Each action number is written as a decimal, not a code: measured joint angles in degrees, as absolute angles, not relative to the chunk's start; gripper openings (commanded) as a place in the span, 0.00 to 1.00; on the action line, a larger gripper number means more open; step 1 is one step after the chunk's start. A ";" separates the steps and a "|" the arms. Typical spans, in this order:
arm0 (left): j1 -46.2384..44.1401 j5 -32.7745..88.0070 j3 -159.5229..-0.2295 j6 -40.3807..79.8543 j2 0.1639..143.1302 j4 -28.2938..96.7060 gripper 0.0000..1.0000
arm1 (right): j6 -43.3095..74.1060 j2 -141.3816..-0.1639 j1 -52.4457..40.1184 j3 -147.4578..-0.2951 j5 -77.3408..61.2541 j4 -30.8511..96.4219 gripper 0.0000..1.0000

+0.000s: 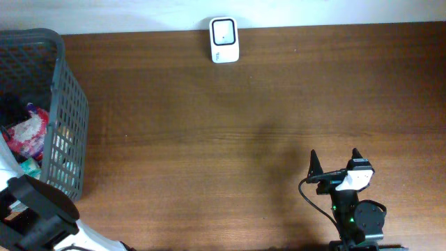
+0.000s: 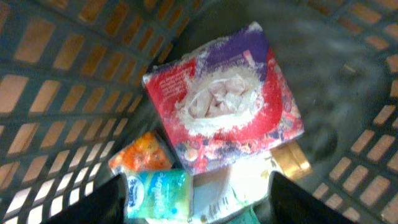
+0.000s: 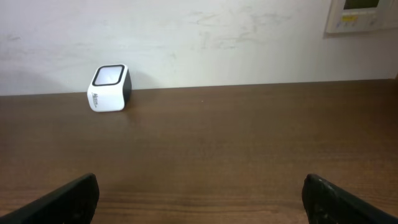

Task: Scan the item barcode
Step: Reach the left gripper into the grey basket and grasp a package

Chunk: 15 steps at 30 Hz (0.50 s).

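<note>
A brown wood-grain worktop (image 1: 209, 139) is seen, closed off along its far edge by a plain white wall (image 1: 125, 14). A pale panel (image 3: 360, 15) is fixed to that wall at the far right.

At the left edge a grey basket (image 1: 66, 111) of plastic lattice is set. The left arm (image 1: 42, 209) is bent over the near left corner. The left hand (image 2: 194, 190) is pointed down into the basket, its dark fingers (image 2: 99, 202) held apart with nothing clamped between them.

Below it a red and purple pack (image 2: 224, 99), glossy and crinkled, is laid tilted on top of the pile. An orange packet (image 2: 142, 152) and a teal packet (image 2: 158, 194) are tucked just beside its lower left corner.

A white, rounded scanner (image 1: 224, 40) with a dark window is stood at the middle of the far edge, well apart from the basket.

By the near edge, towards the right corner, the right hand (image 1: 334, 155) is held low over the wood and aimed at the far edge, its black fingers spread wide and empty.
</note>
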<state>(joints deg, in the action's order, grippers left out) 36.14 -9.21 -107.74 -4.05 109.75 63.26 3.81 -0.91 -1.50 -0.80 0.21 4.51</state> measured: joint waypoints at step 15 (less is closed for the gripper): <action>28.95 -14.20 -101.73 0.25 125.60 50.39 0.36 | 3.81 -0.91 -1.50 -0.80 0.21 4.51 0.99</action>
<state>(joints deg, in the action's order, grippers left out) 28.95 -14.20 -101.73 0.25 125.60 50.39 3.81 -0.91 -1.50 -0.80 0.21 4.51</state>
